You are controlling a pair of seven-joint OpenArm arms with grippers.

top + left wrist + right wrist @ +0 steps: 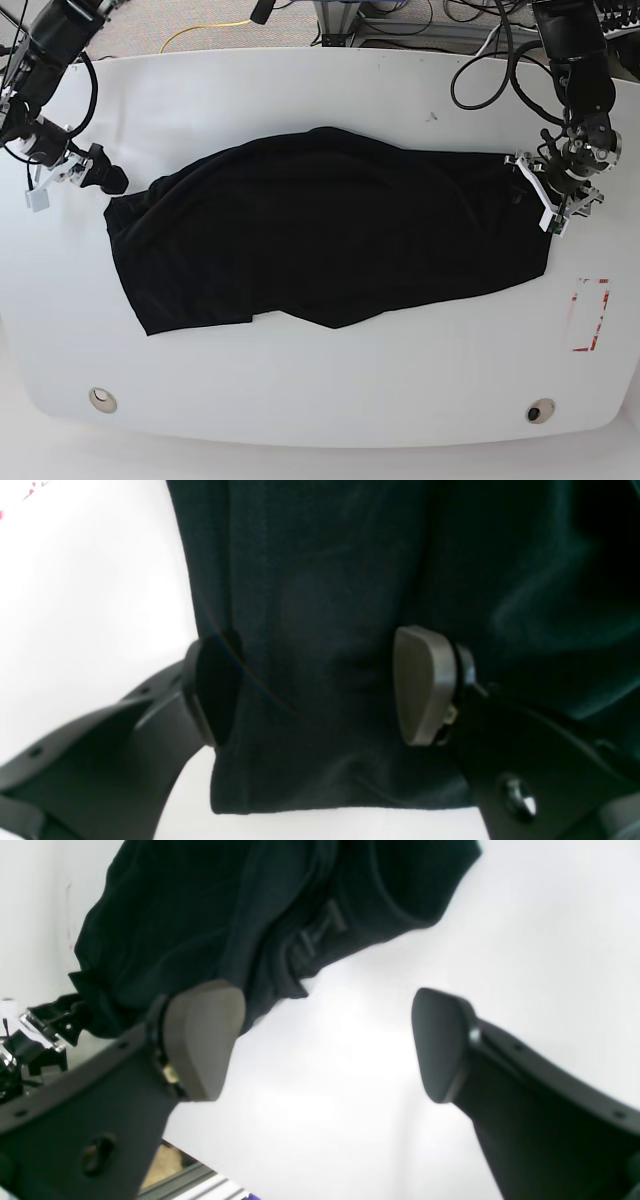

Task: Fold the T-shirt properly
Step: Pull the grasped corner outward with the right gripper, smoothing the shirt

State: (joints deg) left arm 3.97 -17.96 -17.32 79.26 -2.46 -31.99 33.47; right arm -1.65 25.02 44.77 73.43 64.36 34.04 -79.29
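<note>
Left wrist view, jaws: I read the left gripper as part open, one pad at each side of a strip of the T-shirt; not clenched on it.
Left wrist view, cloth: dark, soft fabric fills the upper and middle frame, its bottom edge ending just above the white surface at the frame's foot.
Right wrist view, jaws: the right gripper stands released, with only bare surface between the pads.
Right wrist view, cloth: a bunched, creased end of the shirt sits in the upper left and centre, passing behind the left-hand pad.
Base view, position: the T-shirt lies spread across the middle of the surface, one gripper at its left end and the other at its right end.
Base view, progress: I judge one lengthwise fold laid, as no sleeves show. The outline is uneven and rumpled. Further folds and squaring remain.
Base view, look: plain black, limp, shallow wrinkles.
</note>
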